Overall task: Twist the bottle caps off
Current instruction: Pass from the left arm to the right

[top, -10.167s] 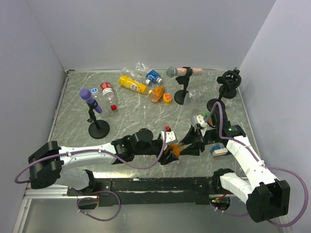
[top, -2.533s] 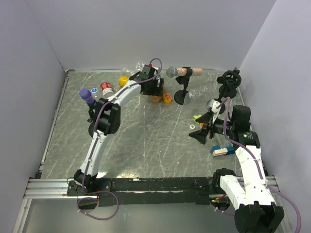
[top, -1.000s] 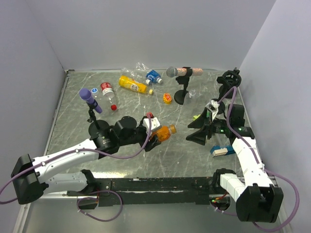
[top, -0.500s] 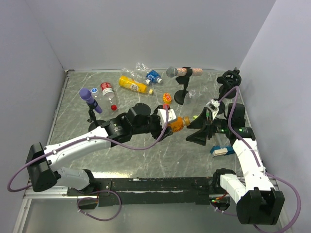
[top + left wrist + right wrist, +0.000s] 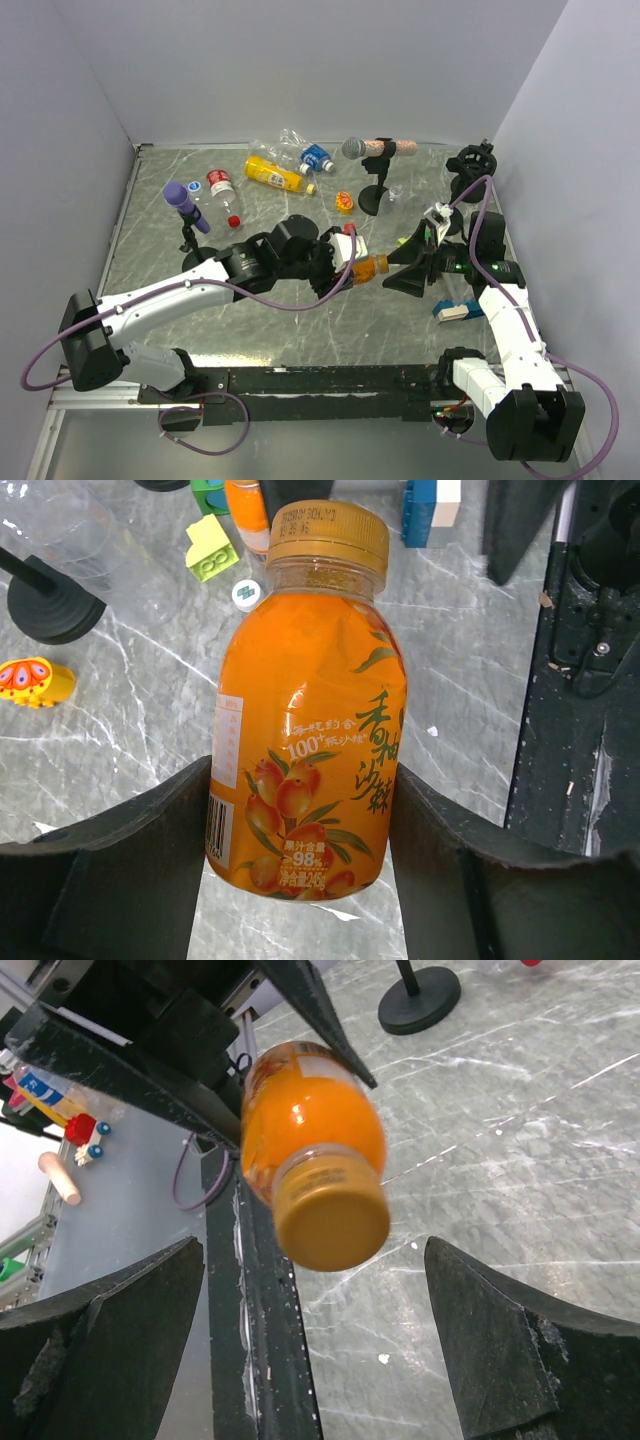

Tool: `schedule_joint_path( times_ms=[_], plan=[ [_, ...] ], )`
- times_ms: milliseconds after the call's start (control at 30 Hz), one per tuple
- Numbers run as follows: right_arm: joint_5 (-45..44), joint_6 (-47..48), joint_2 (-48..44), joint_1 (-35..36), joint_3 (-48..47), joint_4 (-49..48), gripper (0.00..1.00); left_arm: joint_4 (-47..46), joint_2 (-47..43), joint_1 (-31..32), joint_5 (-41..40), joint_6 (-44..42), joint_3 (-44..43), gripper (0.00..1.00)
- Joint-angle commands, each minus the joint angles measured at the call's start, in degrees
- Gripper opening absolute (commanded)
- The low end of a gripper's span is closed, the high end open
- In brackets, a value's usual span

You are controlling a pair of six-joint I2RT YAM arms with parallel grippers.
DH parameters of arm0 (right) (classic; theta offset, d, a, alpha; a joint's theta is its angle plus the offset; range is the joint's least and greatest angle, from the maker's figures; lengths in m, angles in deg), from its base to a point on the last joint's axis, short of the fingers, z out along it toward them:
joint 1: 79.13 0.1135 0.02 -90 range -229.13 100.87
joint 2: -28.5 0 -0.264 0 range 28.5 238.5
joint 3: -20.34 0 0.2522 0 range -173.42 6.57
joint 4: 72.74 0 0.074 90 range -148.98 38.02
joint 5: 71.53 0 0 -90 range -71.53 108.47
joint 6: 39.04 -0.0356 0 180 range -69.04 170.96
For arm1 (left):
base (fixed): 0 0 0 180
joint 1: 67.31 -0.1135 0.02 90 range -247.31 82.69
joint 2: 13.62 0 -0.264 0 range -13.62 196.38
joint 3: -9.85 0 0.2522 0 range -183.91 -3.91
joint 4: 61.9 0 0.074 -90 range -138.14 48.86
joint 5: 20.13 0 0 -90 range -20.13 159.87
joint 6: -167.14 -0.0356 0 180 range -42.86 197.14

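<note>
My left gripper (image 5: 352,263) (image 5: 300,780) is shut on a stubby orange bottle (image 5: 366,267) (image 5: 305,730), held off the table on its side. Both black fingers (image 5: 150,860) press the lower label. Its orange-brown bottle cap (image 5: 381,266) (image 5: 325,535) (image 5: 332,1215) is on the neck and points at my right gripper (image 5: 398,270) (image 5: 315,1257). That gripper is open wide, with the cap centred at its fingertips and touching neither finger (image 5: 520,1350). More bottles lie at the back: a yellow one (image 5: 272,174), a blue-labelled one (image 5: 308,153) and a red-labelled one (image 5: 218,187).
A purple-headed microphone (image 5: 185,205) stands at the left on its stand (image 5: 203,267). A grey-headed one (image 5: 355,148) is at the back centre, and a black clamp stand (image 5: 470,168) at the back right. A yellow-green block (image 5: 211,548) and a blue-and-white block (image 5: 452,310) lie near the right arm.
Over the last second the left arm has carried the orange bottle up and to the right, bringing its cap up to the right gripper. The right arm has barely moved.
</note>
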Motion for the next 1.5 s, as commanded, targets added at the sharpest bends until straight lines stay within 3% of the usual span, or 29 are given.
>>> schedule_joint_path(
  times_ms=[0, 367, 533, 700, 867, 1133, 1233, 1333, 1400, 1467],
  plan=[
    [-0.6, -1.2, 0.6, -0.3, -1.7, -2.4, 0.97, -0.8, -0.6, 1.0, 1.5, -1.1, -1.4, 0.21],
    [-1.9, -2.8, 1.1, -0.3, -1.4, -3.3, 0.96, 0.0, 0.5, 1.9, 1.6, -1.5, -1.9, 0.21],
    [-0.9, -3.3, 1.3, -0.3, -1.2, -3.8, 0.92, -0.2, 0.6, 2.0, 1.7, -1.7, -1.7, 0.20],
    [0.4, -3.4, 1.9, -0.3, -1.2, -3.4, 0.81, -0.7, 0.6, 2.0, 1.8, -1.5, -1.7, 0.20],
    [0.2, -2.3, 3.1, 0.1, -2.0, -1.4, 0.80, -1.3, 0.8, 2.0, 2.0, -1.5, -1.8, 0.21],
    [-0.3, -0.2, 4.2, 1.1, -2.8, 0.6, 0.37, -2.5, 0.6, 2.0, 1.9, -1.0, -0.9, 0.22],
    [0.3, 0.4, 4.2, 1.2, -3.1, 1.3, 0.30, -2.9, 0.6, 2.0, 1.7, -0.8, -0.4, 0.22],
    [0.9, 0.3, 4.1, 1.1, -3.0, 1.1, 0.36, -3.6, 0.5, 2.0, 1.8, -0.5, 0.0, 0.23],
    [1.0, -0.4, 4.2, 1.2, -2.7, 0.5, 0.60, -4.2, 0.3, 2.0, 2.0, -0.4, 0.4, 0.23],
    [0.9, -0.3, 4.3, 1.2, -2.7, 0.6, 0.74, -4.9, -0.2, 2.0, 1.9, -0.4, 0.8, 0.23]
  ],
)
